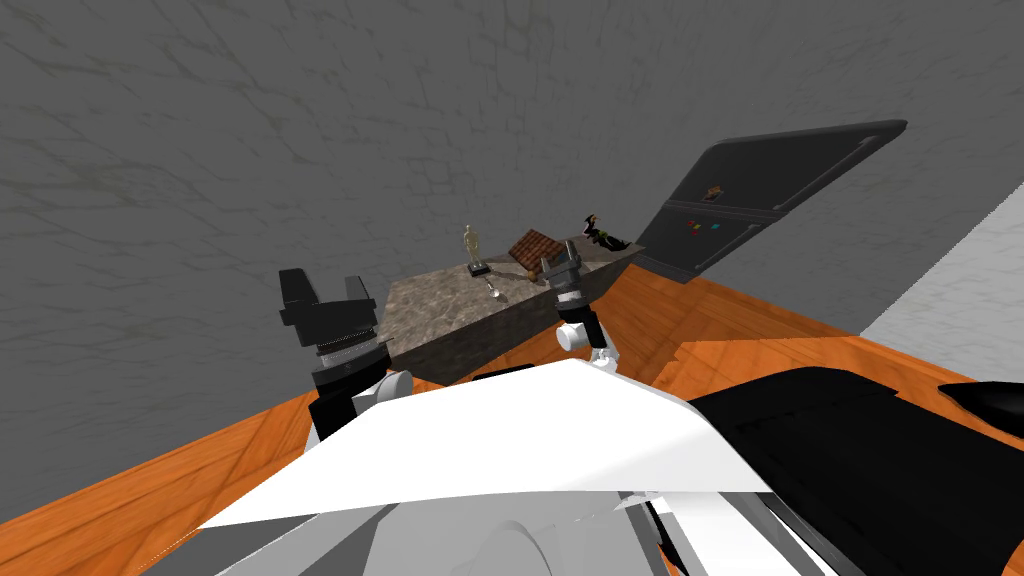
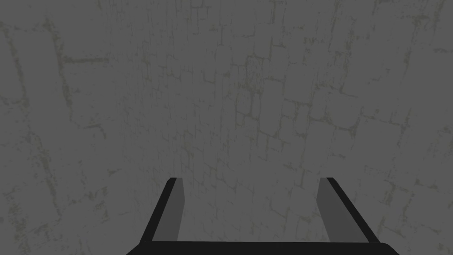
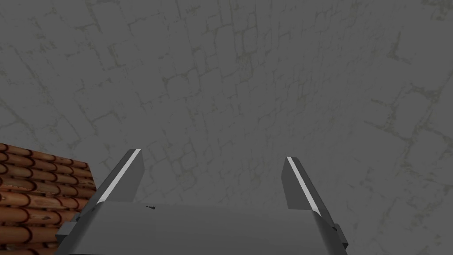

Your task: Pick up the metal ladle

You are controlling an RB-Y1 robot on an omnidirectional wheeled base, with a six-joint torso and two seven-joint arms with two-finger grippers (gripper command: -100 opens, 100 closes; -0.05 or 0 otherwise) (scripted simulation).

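A small silvery ladle (image 1: 492,288) lies on the stone-topped counter (image 1: 440,310), just in front of a pale statuette (image 1: 473,250). My right gripper (image 1: 560,262) hovers over the counter a little to the right of the ladle, beside a small model house with a brown tiled roof (image 1: 532,248). In the right wrist view that gripper (image 3: 212,156) is open with nothing between its fingers, and the brown roof (image 3: 40,199) lies off to one side of it. My left gripper (image 1: 325,290) is raised off the counter's left end. It stands open and empty in the left wrist view (image 2: 251,179).
A dark grey fridge (image 1: 760,200) stands past the counter's far right end. A small black object (image 1: 603,238) sits at the counter's far corner. Orange wood floor (image 1: 760,340) runs to the right, with a large black shape (image 1: 860,450) low on that side. A grey stone wall (image 1: 300,150) backs the counter.
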